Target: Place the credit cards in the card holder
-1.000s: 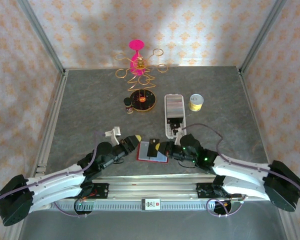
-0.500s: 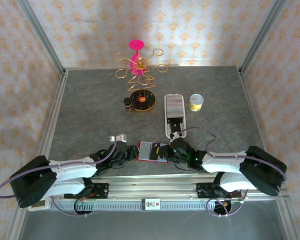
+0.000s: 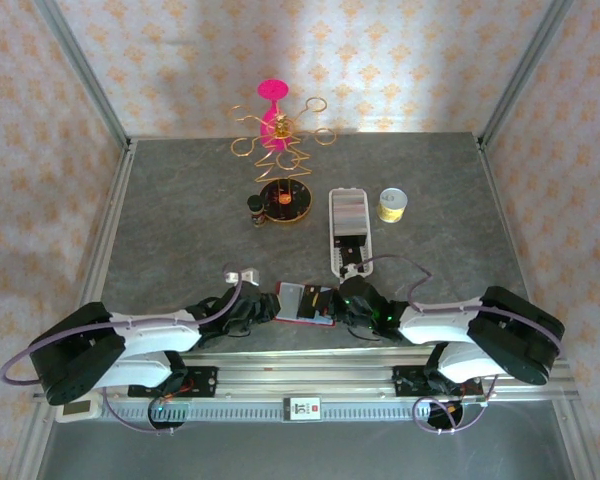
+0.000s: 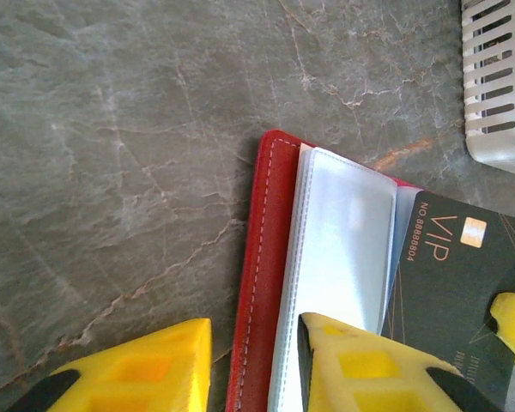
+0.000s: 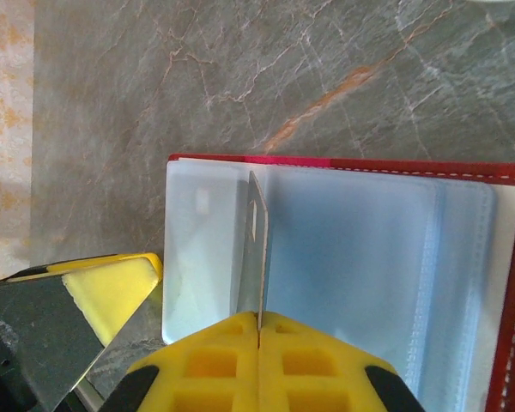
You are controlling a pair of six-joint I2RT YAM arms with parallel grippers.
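Left tool (image 4: 253,343) spread, straddling the holder (image 4: 259,257) at its 9 o'clock edge. Right tool (image 5: 259,330) pinches the black card (image 5: 256,225) edge-on over the open pockets, judged not yet seated. Holder sits at 6 o'clock on the bench (image 3: 180,220). Whether the blue card is in, I cannot tell. Tray (image 3: 347,215) lies beyond at 12.

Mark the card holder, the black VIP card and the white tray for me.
card holder (image 4: 262,257), left wrist view, on its red stitched cover edge.
black VIP card (image 4: 451,292), left wrist view, on the dark face below the lettering.
white tray (image 4: 502,150), left wrist view, on its solid end rim.
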